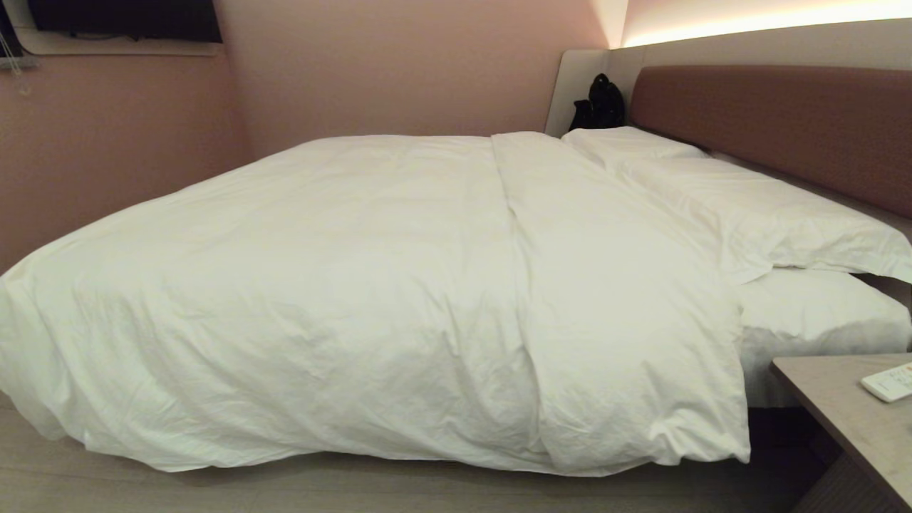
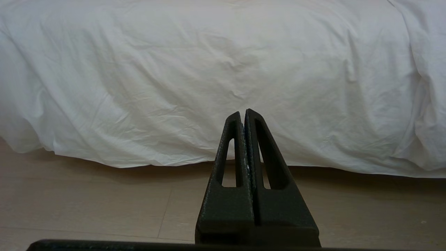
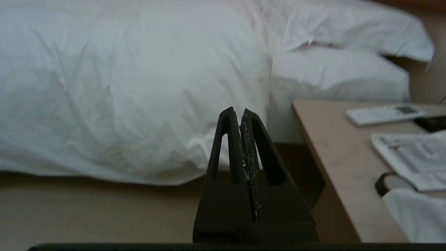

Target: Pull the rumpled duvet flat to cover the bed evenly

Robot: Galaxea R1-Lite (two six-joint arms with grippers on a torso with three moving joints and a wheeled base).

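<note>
The white puffy duvet (image 1: 342,285) lies spread over the bed (image 1: 819,313) and hangs over the near side almost to the floor, with a long fold (image 1: 513,214) running across it. Its hem shows in the left wrist view as duvet (image 2: 209,69) and in the right wrist view as duvet (image 3: 122,87). My left gripper (image 2: 243,113) is shut and empty, held low over the floor short of the hem. My right gripper (image 3: 237,112) is shut and empty, facing the duvet's corner beside the nightstand. Neither arm shows in the head view.
Two white pillows (image 1: 769,206) lie against the reddish-brown headboard (image 1: 784,121). A nightstand (image 1: 848,420) with a white remote (image 1: 890,382) stands at the right; papers (image 3: 411,157) lie on it. A black bag (image 1: 602,103) sits in the far corner. Pale wood floor (image 2: 104,202) runs along the bed.
</note>
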